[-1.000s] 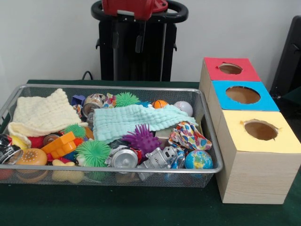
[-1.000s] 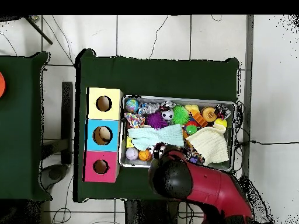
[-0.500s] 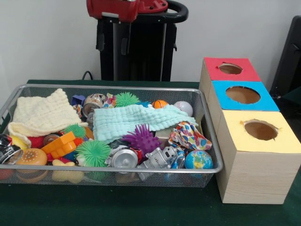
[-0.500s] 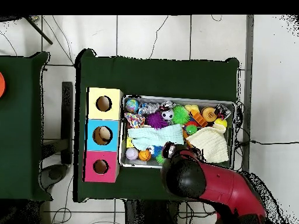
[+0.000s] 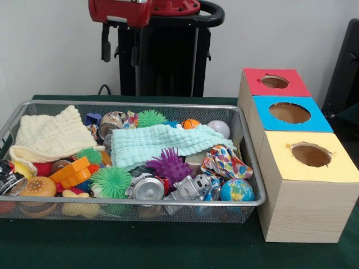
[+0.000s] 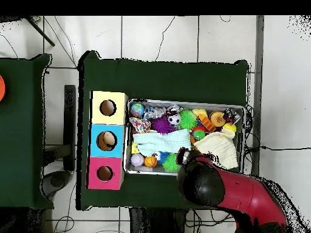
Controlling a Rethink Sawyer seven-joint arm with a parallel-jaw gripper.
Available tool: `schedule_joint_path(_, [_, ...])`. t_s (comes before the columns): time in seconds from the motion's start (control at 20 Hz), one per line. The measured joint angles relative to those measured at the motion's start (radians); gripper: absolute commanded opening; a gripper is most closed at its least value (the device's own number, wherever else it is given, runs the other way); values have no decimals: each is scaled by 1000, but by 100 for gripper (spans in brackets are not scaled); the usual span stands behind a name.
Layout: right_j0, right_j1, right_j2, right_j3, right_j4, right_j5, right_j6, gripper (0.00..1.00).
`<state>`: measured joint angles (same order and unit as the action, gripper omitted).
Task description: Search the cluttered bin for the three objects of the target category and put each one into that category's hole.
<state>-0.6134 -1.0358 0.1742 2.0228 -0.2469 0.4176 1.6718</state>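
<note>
**Gripper raised above a crowded bin; much of the contents buried**

The gripper (image 5: 119,49) hangs above the far rim of the wire-mesh bin (image 5: 247,147), its two dark fingers (image 5: 105,49) set apart with nothing between them. In the overhead view the red and black arm (image 6: 209,185) covers the bin's rim nearest the robot and the gripper itself.

Much is hidden. A mint waffle-weave cloth (image 5: 157,143) lies across the bin's middle and a cream knitted cloth (image 5: 50,134) fills one far corner; both cover whatever lies beneath. Items along the near rim show partly through the mesh.

Visible contents: a purple spiky ball (image 5: 169,165), green spiky balls (image 5: 111,181), a globe-printed ball (image 5: 236,190) in the near corner by the boxes, a small basketball (image 5: 191,123) and a baseball (image 5: 219,128) at the far rim, a metal can (image 5: 147,186), and a patterned fabric piece (image 5: 225,162).

Beside the bin stand three wooden boxes with round holes, topped red (image 5: 275,82), blue (image 5: 290,113) and yellow (image 5: 310,156). Which category is the target cannot be told.
</note>
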Motion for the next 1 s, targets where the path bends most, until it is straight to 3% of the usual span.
schedule_joint_path(1.0, [-35, 13, 97, -34, -15, 114, 0, 100])
